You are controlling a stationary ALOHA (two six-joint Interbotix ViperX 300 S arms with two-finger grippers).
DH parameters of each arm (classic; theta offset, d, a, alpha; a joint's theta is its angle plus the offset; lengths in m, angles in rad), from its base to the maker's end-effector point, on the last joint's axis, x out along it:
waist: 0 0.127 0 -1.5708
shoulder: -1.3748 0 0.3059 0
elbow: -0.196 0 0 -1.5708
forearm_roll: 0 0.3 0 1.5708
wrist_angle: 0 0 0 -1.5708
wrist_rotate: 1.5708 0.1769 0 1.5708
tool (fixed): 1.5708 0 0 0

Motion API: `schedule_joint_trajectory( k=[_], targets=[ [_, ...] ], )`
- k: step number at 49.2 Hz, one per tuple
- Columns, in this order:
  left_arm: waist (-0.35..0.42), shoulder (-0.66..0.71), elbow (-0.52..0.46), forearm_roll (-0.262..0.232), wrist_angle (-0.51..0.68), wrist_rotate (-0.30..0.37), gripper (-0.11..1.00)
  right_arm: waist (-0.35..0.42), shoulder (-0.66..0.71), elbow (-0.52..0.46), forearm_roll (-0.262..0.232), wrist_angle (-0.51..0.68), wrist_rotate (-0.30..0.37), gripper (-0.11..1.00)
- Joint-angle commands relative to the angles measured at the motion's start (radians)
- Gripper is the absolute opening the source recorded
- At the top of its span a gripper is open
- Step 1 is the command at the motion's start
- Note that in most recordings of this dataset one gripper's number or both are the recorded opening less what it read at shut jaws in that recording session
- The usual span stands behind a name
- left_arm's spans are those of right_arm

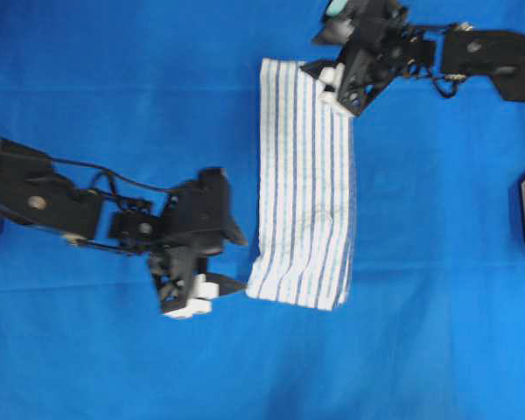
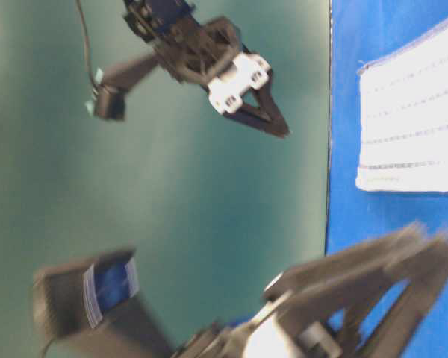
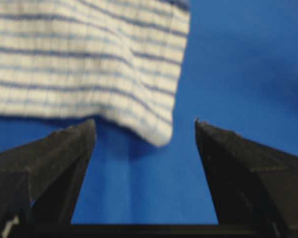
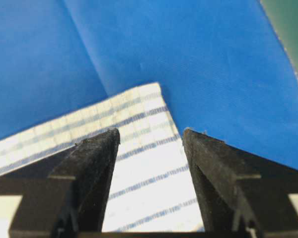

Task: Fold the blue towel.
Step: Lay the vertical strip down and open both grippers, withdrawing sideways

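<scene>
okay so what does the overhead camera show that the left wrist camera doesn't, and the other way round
Only the overhead view shows the whole blue towel as a long narrow strip, plus both arms: the left gripper by its lower left corner and the right gripper at its upper right corner. Only the left wrist view shows the open fingers close up, with one towel corner seen through the gap between them. Both show the towel and the blue table covering.

Folded blue towel (image 1: pixel 304 185) (a narrow strip) on blue table covering (image 1: pixel 114 79), between two black arms.
</scene>
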Motion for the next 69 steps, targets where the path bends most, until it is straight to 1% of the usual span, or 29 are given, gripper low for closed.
schedule_joint_trajectory(
  k=[1,8,13,19,21,28,35,49,53,59,69],
  targets=[
    [0.002,-0.092,0.026,0.005,0.002,0.002,0.73,0.014,-0.083,0.031,-0.003,-0.015,0.000,0.59],
    [0.028,-0.164,0.078,0.006,-0.011,0.008,0.73,0.046,-0.187,0.127,0.000,-0.043,0.014,0.59],
    [0.064,-0.189,0.107,0.008,-0.049,0.017,0.73,0.080,-0.264,0.201,0.008,-0.066,0.017,0.59],
    [0.115,-0.209,0.130,0.009,-0.083,0.035,0.73,0.147,-0.359,0.268,0.025,-0.074,0.026,0.59],
    [0.135,-0.213,0.135,0.009,-0.092,0.044,0.73,0.181,-0.394,0.290,0.032,-0.072,0.034,0.58],
    [0.184,-0.227,0.147,0.009,-0.115,0.077,0.73,0.265,-0.471,0.339,0.048,-0.054,0.058,0.58],
    [0.212,-0.227,0.149,0.011,-0.117,0.087,0.73,0.302,-0.499,0.362,0.048,-0.021,0.084,0.58],
    [0.221,-0.206,0.133,0.009,-0.118,0.089,0.73,0.298,-0.474,0.356,0.041,-0.003,0.087,0.58],
    [0.233,-0.192,0.121,0.011,-0.120,0.092,0.73,0.282,-0.466,0.351,0.041,-0.002,0.087,0.58],
    [0.279,-0.150,0.094,0.011,-0.137,0.103,0.73,0.207,-0.445,0.344,0.040,-0.003,0.087,0.58],
    [0.396,-0.014,0.012,0.011,-0.186,0.190,0.73,0.040,-0.344,0.305,0.012,-0.018,0.081,0.58]
  ],
)
